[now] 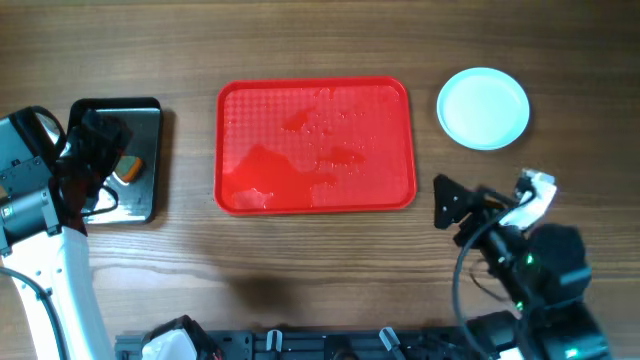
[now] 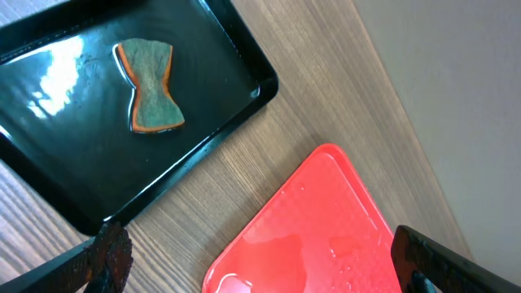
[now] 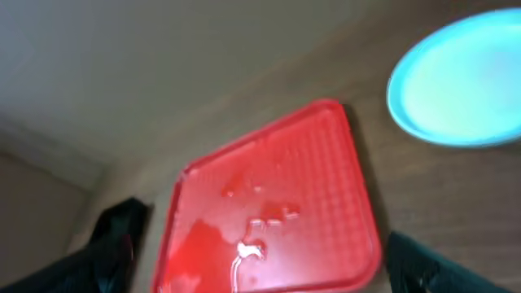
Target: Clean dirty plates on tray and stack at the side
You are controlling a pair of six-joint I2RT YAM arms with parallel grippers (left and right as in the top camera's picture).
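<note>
The red tray (image 1: 315,195) lay at the middle of the wooden table (image 1: 300,265), its long sides running from 9 to 3 o'clock, and wet patches shone on its textured floor. The plates (image 1: 484,107) sat off the red tray at about 2 o'clock from it, directly on the table and apart from its rim. From above they showed as one pale-blue round disc with a raised rim, and I could not tell how many were stacked there. At 9 o'clock from the red tray, with a strip of bare wood between them, lay a glossy black tray (image 1: 148,195). It held a sponge (image 2: 151,85) with a green face, an orange edge and a pinched waist, lying flat. The left gripper (image 1: 100,150) hung over the black tray, its fingers (image 2: 106,252) spread wide apart and holding nothing. The right gripper (image 1: 452,210) was at about 4 o'clock from the red tray and 6 o'clock from the plates, above bare table. Its fingers (image 3: 122,232) were also parted wide and empty, and it touched neither the red tray nor the plates.
</note>
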